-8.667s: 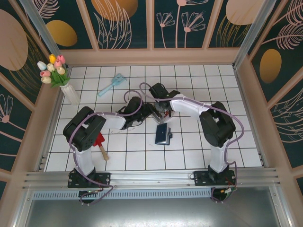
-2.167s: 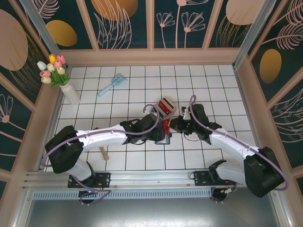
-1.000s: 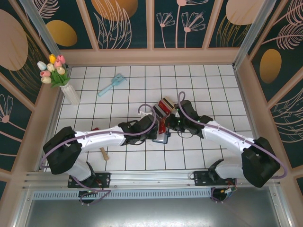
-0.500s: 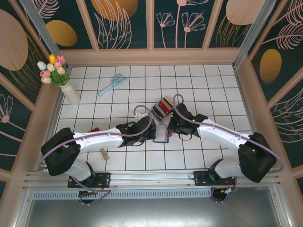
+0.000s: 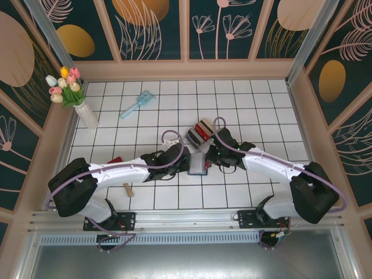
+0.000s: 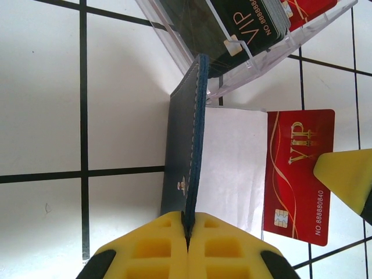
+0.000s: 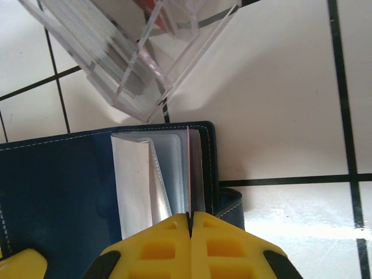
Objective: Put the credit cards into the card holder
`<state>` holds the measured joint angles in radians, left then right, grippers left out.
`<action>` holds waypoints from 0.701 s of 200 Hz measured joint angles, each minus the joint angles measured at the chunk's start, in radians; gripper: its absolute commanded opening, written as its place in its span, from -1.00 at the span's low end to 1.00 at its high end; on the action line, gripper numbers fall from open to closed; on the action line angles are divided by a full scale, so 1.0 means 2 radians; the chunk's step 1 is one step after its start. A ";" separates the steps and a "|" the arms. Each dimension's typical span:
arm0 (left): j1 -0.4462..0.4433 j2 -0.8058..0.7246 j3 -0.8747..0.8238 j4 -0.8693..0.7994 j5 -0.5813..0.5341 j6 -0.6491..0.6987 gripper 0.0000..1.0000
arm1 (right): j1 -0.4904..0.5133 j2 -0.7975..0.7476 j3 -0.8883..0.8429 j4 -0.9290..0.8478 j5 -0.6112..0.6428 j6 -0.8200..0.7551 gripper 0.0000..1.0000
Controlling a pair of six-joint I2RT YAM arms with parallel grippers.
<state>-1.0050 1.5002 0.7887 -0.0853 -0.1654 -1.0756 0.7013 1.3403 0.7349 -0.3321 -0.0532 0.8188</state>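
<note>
Card holder (image 6: 177,145) mid-width on tabletop (image 5: 261,104), toward near edge; left fingers (image 6: 157,244) pinch its navy cover, propping it open; right fingers (image 7: 226,244) clamp a red credit card (image 6: 296,168), apparently feeding a clear sleeve (image 7: 164,177).

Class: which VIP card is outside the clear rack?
The red card showing whole beside the blue card holder; the black card and second red card sit in the rack.

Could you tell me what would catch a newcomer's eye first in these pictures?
Both arms meet mid-table over the navy card holder: the left fingers pinch its cover, the right fingers a red VIP card at its sleeves. Just behind sits a clear rack.
</note>
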 measured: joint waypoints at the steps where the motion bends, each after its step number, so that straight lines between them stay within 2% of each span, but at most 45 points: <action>1: 0.000 0.000 0.000 0.000 0.000 0.000 -1.00 | 0.000 0.000 0.000 0.000 0.000 0.000 -1.00; 39: 0.009 -0.003 -0.018 0.023 0.008 -0.004 -1.00 | -0.003 0.000 -0.009 0.012 -0.005 -0.002 -1.00; 103: 0.030 -0.006 -0.064 0.074 0.052 -0.015 -1.00 | -0.007 -0.023 -0.024 0.092 -0.074 -0.003 -1.00; 140: 0.031 -0.006 -0.074 0.098 0.072 -0.015 -1.00 | -0.008 -0.008 -0.024 0.108 -0.086 -0.004 -1.00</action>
<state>-0.9424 1.4876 0.6415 0.1104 -0.0216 -1.1053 0.6861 1.3235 0.6876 -0.1158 -0.2260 0.8101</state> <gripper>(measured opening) 0.070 0.053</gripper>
